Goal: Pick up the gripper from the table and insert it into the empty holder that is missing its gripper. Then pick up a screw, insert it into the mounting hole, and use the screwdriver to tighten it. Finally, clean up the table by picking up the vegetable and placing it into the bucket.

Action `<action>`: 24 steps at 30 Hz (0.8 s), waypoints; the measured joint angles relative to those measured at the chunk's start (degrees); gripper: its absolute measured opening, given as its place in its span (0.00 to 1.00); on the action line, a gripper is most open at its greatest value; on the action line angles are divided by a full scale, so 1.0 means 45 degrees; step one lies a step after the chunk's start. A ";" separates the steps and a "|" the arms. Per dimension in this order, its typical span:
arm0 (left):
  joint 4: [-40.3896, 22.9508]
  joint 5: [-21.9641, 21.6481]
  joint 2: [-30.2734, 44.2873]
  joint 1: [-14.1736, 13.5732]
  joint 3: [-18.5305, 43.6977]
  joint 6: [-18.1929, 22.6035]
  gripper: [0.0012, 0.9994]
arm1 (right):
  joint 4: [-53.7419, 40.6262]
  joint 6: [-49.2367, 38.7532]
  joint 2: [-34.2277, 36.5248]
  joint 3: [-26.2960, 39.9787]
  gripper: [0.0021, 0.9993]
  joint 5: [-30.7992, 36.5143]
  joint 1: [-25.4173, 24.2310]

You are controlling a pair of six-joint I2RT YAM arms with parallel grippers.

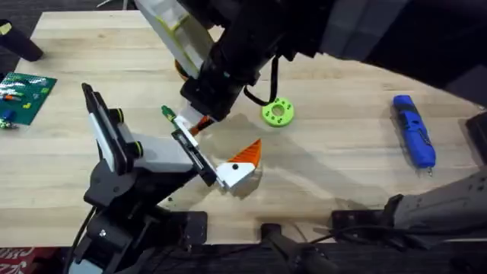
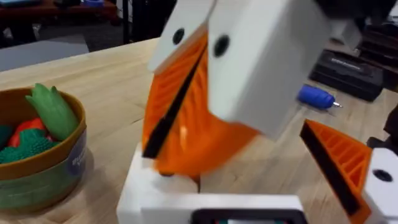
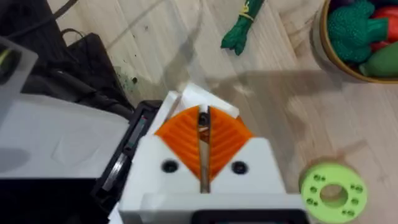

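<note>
The white holder [image 1: 163,156] is on my black jointed left arm at the lower left, and a white piece with an orange pad [image 1: 240,166] is mounted at its near end [image 2: 339,165]. My right gripper [image 1: 194,122] reaches down over the holder's other end. It is shut [image 3: 202,115], with a small dark piece that looks like a screw pinched at its tips. In the left wrist view it hangs just above the holder's white block [image 2: 205,202]. A green vegetable [image 1: 167,113] lies just left of it. The blue screwdriver [image 1: 413,131] lies far right.
A bucket [image 2: 43,168] with several toy vegetables stands behind the holder. A green ring [image 1: 278,112] lies mid-table. A green circuit board [image 1: 23,95] is at the left edge. Bare wood stretches between the ring and the screwdriver.
</note>
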 joint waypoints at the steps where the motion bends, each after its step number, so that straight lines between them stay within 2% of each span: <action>1: 0.0005 0.0005 0.0000 0.0000 0.0000 -0.0005 0.99 | -0.0024 -0.0039 0.0000 0.0000 0.18 -0.0063 0.0000; 6: 0.0014 -0.0019 -0.0005 0.0014 0.0000 0.0005 0.99 | -0.0038 -0.0116 -0.0034 0.0005 0.88 0.0122 -0.0222; 7: 0.0014 -0.0015 -0.0005 0.0015 0.0000 0.0014 0.99 | -0.0058 -0.0140 -0.0039 0.0005 0.96 0.0151 -0.0386; 14: 0.0019 -0.0005 0.0000 0.0015 0.0000 0.0096 0.99 | -0.0424 -0.0077 -0.0558 -0.0010 0.99 -0.0109 -0.1079; 24: 0.0019 -0.0005 -0.0001 0.0015 0.0000 0.0102 0.99 | -0.1399 -0.0076 -0.2771 -0.0010 0.99 -0.0140 -0.3383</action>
